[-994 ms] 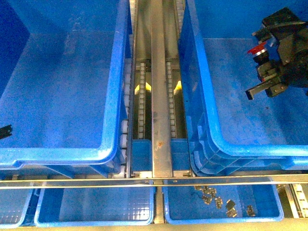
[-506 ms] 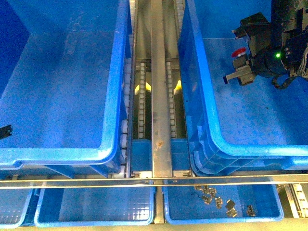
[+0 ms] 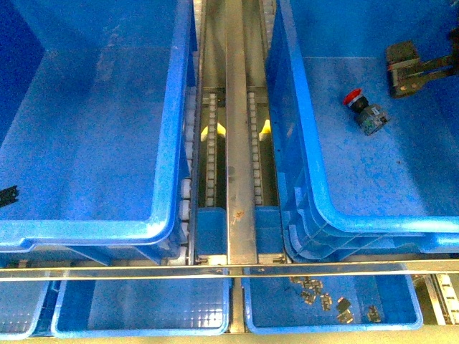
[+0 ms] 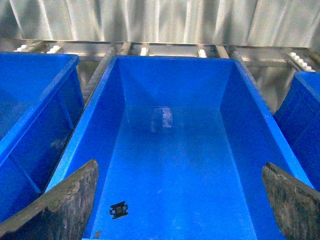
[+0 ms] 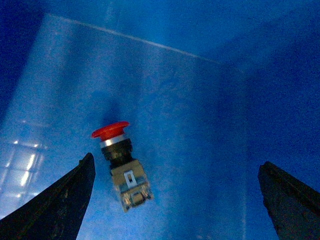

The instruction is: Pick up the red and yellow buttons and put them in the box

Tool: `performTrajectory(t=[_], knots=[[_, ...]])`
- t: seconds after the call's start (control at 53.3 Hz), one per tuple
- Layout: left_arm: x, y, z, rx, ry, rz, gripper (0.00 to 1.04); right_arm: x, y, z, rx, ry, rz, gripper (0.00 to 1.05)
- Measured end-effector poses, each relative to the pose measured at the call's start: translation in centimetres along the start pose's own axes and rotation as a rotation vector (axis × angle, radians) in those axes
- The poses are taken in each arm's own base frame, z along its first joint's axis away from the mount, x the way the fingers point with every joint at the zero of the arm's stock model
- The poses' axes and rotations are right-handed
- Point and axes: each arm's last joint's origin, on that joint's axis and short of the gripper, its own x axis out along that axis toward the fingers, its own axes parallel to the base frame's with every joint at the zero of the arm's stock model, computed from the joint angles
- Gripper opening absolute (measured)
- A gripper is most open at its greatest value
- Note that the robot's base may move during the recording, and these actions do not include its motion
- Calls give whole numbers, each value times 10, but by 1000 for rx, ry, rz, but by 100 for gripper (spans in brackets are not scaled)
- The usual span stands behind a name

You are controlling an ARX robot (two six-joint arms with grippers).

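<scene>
Right pincer (image 5: 176, 162) spread wide, pinching nothing, hanging over floor of right-hand box (image 3: 315, 193). Red button (image 5: 120, 165) on that floor, lying on its side. In right wrist view, between the two fingers (image 5: 65, 200), closer to one, touching neither. From front, left of pincer and nearer the robot, clearly apart. Long axis diagonal: red cap toward far-left, grey switch body toward near-right. Right arm reaching in from right edge over far part of box, only its end showing. Left pincer (image 4: 180, 165) also spread wide, empty, above floor of left bin (image 4: 175, 82). Small black piece (image 4: 118, 210) on that floor.
</scene>
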Motion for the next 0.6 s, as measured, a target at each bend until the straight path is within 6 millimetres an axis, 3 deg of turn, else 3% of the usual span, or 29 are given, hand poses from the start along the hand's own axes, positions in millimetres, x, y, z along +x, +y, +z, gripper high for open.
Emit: performTrajectory(t=[0.225,0.356,0.431,0.525,0.6], knots=[[0,0,0,0,0,0,97,-103,-3,-30,232,100,97,98],[0,0,0,0,0,0,97,-160,-3,-34,362,127,79,98],[0,0,0,0,0,0,97,-166,-3,-32,367,53,98,95],[0,0,0,0,0,0,97,-168,1,-42,263,-245,113,80],[0,0,0,0,0,0,97,-175,5,-52,215,-376,113,68]])
